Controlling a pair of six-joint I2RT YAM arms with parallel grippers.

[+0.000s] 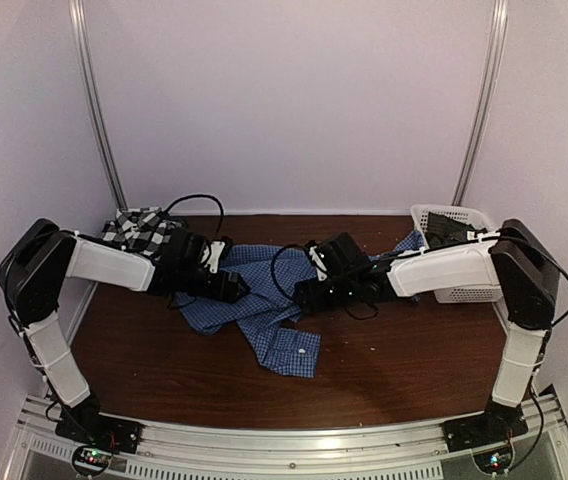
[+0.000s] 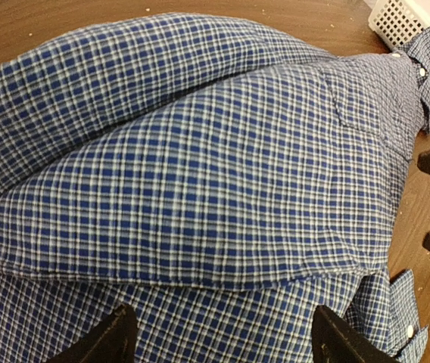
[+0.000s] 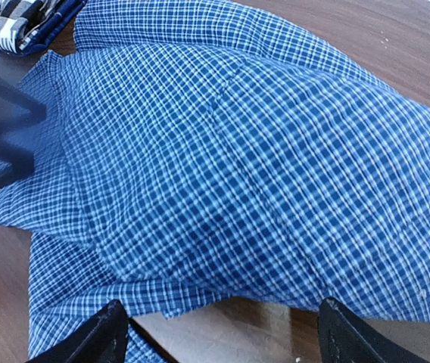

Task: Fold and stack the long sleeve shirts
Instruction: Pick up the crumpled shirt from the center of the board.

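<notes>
Blue fine-check shirt (image 1: 264, 300) lay crumpled mid-table between the two arms, one cuffed sleeve trailing toward the near edge. Left gripper (image 2: 222, 344) hung over it, jaws spread wide with nothing between them. Right gripper (image 3: 222, 336) was likewise spread and empty, with cloth below.

Judged step: folding this shirt, not finished. The body was bunched in soft humps, not flat. The next move would call for fresh pinches at a hem or sleeve edge and a flattening pull before any fold-over.

Black-and-white plaid shirt (image 1: 139, 230) sat bundled at far left, near the blue one. White basket (image 1: 469, 215) at far right held a dark garment (image 1: 449, 232).

Obstacles: the blue collar end lay just beside the basket, and the grippers faced each other closely.
</notes>
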